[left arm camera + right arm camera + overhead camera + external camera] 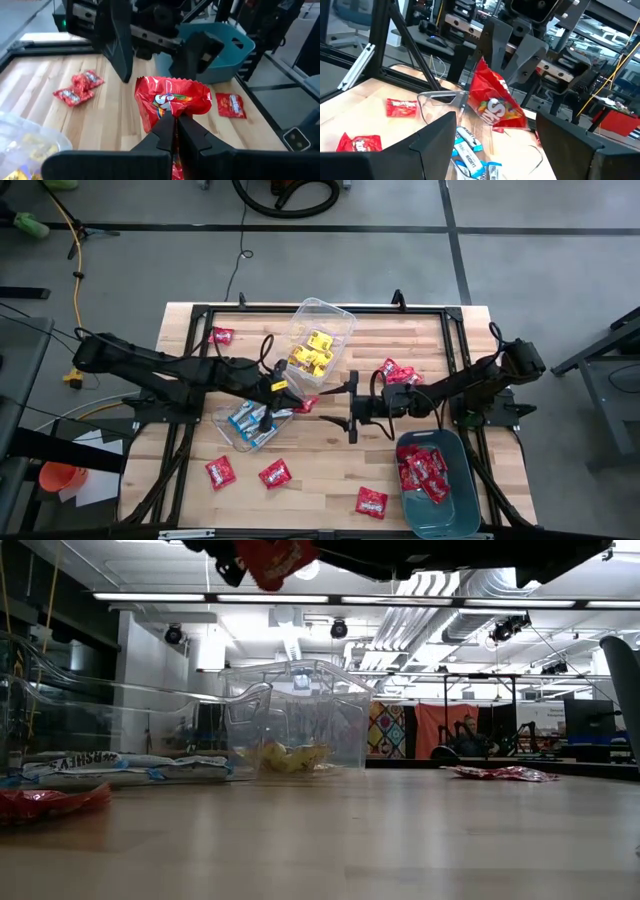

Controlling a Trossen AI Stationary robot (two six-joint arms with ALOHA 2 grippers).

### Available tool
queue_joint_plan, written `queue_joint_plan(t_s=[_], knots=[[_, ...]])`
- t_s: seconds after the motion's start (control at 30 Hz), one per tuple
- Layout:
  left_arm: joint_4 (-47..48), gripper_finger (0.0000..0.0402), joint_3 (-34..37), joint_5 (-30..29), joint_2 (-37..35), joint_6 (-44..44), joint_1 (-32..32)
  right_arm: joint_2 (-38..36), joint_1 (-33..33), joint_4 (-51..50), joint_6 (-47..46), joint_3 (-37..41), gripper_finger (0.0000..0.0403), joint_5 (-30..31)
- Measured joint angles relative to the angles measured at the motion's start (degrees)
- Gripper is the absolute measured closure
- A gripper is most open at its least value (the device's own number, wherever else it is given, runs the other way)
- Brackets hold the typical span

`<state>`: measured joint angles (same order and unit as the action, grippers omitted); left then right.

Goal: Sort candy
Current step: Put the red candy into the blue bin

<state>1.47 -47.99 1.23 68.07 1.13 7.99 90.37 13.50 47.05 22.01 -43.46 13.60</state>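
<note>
My left gripper [298,402] reaches over the table's middle and is shut on a red candy packet [172,100], which also shows at the top of the low view [272,558]. My right gripper [352,408] is open and faces it from the right; its fingers [117,45] stand on either side of the packet's far end without touching it. One clear tub [318,340] holds yellow candy. Another clear tub [250,420] holds blue-and-white candy. The teal bin [462,510] holds red candy. My left gripper pinches the red packet between its two fingers at the packet's near part [174,116], and some red shows farther back between the fingers. The fingers come level from the table's left. The packet sticks out past the fingertips, its crimped edge [170,80] free, lifted clear of the table.
Loose red packets lie on the wood at the far left [222,335], right of centre [398,372], and near the front edge [220,470] [274,473] [371,502]. A black frame rail [455,350] runs round the table top.
</note>
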Motion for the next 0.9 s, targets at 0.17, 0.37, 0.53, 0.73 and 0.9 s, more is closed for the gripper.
queue_joint_plan(t_s=[0.17, 0.37, 0.53, 0.73, 0.9], knots=[[-1.83, 0.0401, 0.00, 0.02, 0.24, -0.31, -0.02, 0.00, 0.00, 0.39, 0.66, 0.00, 0.0132, 0.09], [-5.60, 0.0401, 0.00, 0.07, 0.21, -1.00, -0.02, 0.00, 0.01, 1.36, 1.07, 0.00, 0.0132, 0.11], [-6.11, 0.0401, 0.00, 0.40, 0.62, -1.39, -0.09, 0.00, 0.02, 2.17, 1.05, 0.00, 0.0132, -0.66], [-10.91, 0.0401, 0.00, 3.06, 4.61, -1.98, -0.57, 0.00, 0.00, 2.25, 1.43, 0.00, 0.0152, -0.79], [-11.31, 0.0401, 0.04, 3.16, 5.83, -2.30, -1.87, 0.00, 0.00, 1.81, 1.45, 0.00, 0.0203, -0.79]])
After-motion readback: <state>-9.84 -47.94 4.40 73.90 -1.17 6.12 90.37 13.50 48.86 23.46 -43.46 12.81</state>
